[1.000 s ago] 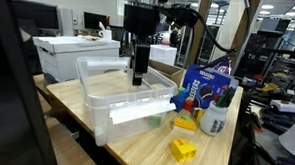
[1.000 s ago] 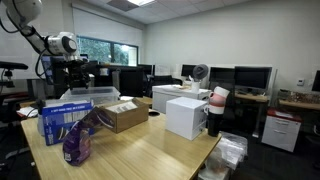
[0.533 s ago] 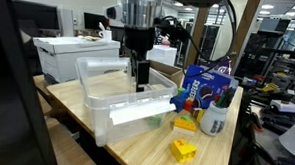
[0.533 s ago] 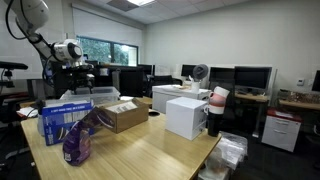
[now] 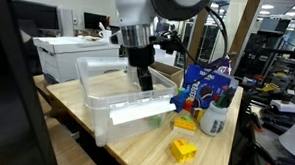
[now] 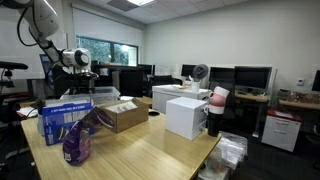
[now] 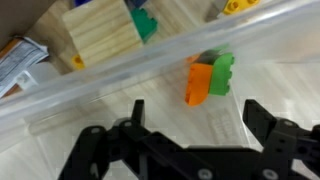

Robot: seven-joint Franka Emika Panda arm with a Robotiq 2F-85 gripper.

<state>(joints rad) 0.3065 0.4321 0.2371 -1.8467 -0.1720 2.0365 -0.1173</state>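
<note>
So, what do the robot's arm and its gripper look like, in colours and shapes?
The arm has rounded, pale grey-white links with black joints. The gripper is black and boxy; the wrist view shows its two black fingers, built of angular linked bars. A black cable loops beside the arm in an exterior view. No marking is readable.

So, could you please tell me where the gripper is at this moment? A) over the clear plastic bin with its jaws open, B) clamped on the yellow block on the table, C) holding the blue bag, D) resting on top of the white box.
A: in an exterior view the gripper hangs over the clear plastic bin, and the wrist view shows its jaws spread apart with nothing between them.
</note>
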